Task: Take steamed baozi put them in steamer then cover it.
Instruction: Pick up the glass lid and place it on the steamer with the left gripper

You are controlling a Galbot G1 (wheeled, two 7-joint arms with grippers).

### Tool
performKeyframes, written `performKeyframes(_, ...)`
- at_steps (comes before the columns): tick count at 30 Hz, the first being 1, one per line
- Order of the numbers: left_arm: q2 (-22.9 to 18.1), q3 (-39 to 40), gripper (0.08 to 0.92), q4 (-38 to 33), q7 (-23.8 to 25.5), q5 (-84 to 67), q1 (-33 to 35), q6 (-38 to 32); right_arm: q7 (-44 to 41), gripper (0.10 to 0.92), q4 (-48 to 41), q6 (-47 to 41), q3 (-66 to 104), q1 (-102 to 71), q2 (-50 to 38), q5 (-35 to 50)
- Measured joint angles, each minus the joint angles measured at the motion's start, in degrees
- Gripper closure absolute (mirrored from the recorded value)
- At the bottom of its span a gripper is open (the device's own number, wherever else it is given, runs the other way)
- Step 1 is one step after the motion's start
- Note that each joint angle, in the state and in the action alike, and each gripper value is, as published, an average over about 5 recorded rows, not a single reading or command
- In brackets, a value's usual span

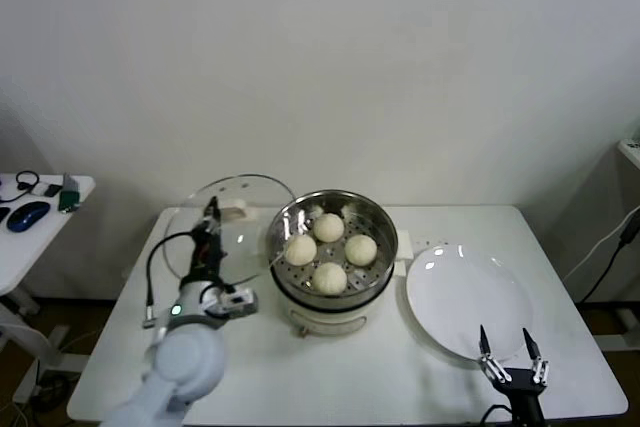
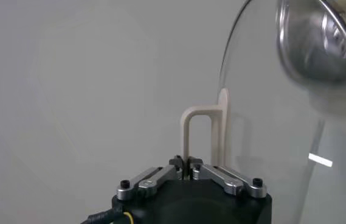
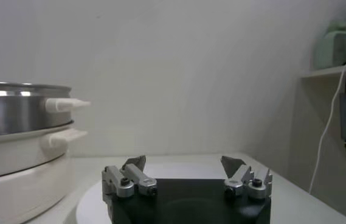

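**Four baozi in the steamer, lid held beside it**

Four steamed baozi [image 1: 329, 252] sit on the perforated floor of the steamer [image 1: 378, 217], which stands near the middle of the white bench [image 1: 300, 372]. The left hand [image 2: 188, 164] is pinched shut on the cream handle [image 2: 204, 131] of the glass lid [image 1: 245, 209], holding the lid roughly level in the air just to the steamer's left. An empty white plate [image 1: 465, 299] lies to the steamer's right. The right hand [image 1: 510, 349] hovers over the plate's near rim, fingers spread wide and holding nothing.
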Motion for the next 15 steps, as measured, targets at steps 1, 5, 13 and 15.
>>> performKeyframes(1,-1.0,1.3,0.863,0.0,0.9,1.4,-0.5,0.5,0.0,0.203,-0.1,0.1,0.0,0.1,-0.1,0.1)
performKeyframes(5,-5.2,5.9,0.863,0.7,3.7,6.7,-2.1,2.3,0.0,0.203,-0.8,0.5,0.0,0.6,-0.3,0.4)
performKeyframes(13,-12.9,12.4,0.863,4.2,6.4,14.5,-5.6,3.5,0.2,0.203,-2.0,1.3,0.0,0.9,-0.9,1.1)
performKeyframes(15,-14.5,13.6,0.863,5.3,6.8,15.8,-6.4,3.5,0.2,0.203,-2.2,1.5,0.1,0.8,-1.0,1.2)
